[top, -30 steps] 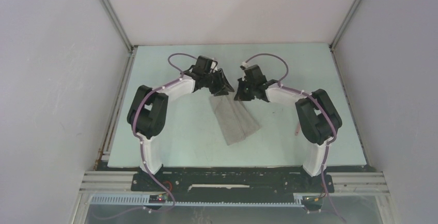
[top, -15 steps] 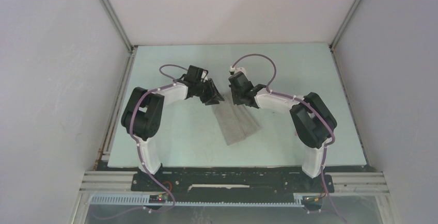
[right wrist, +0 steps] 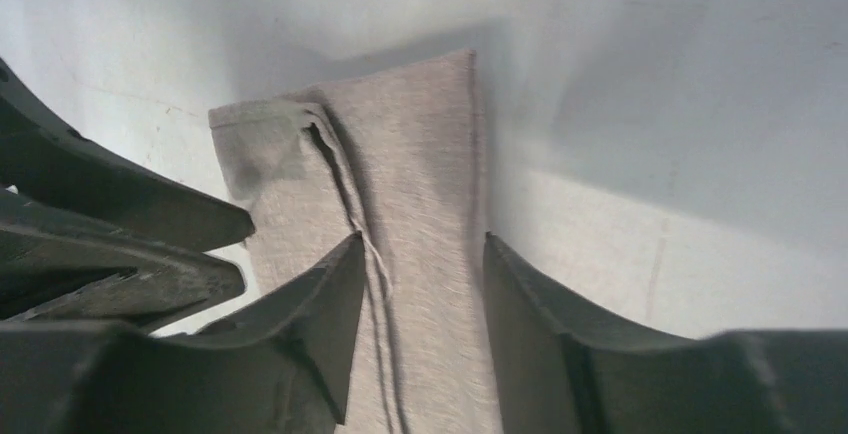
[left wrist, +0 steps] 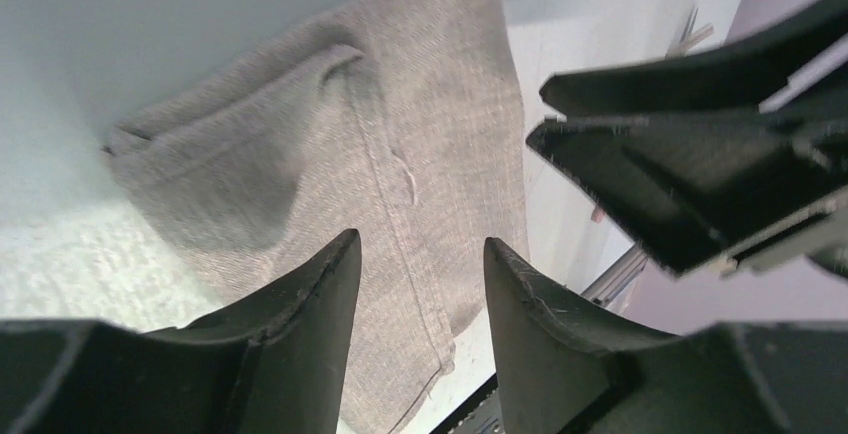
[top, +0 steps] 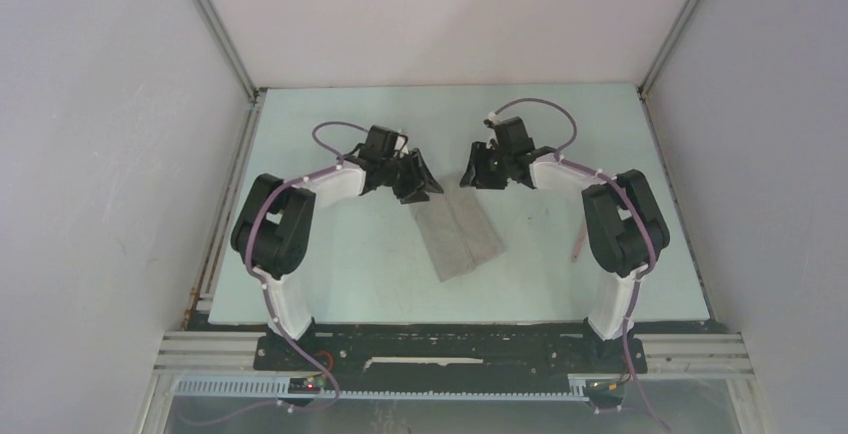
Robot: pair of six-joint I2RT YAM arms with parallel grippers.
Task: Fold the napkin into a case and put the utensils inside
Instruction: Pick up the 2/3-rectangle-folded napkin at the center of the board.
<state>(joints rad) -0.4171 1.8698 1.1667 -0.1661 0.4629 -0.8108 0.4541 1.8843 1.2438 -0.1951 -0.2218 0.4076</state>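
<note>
I see a pale mint tabletop (top: 350,254) boxed in by plain white walls (top: 440,14), aluminium rails (top: 215,26) at the corners, soft even light.

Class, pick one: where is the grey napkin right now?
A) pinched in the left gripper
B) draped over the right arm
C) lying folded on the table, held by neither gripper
C: the napkin lies folded on the table, and the left gripper and right gripper hover open above it.
</note>
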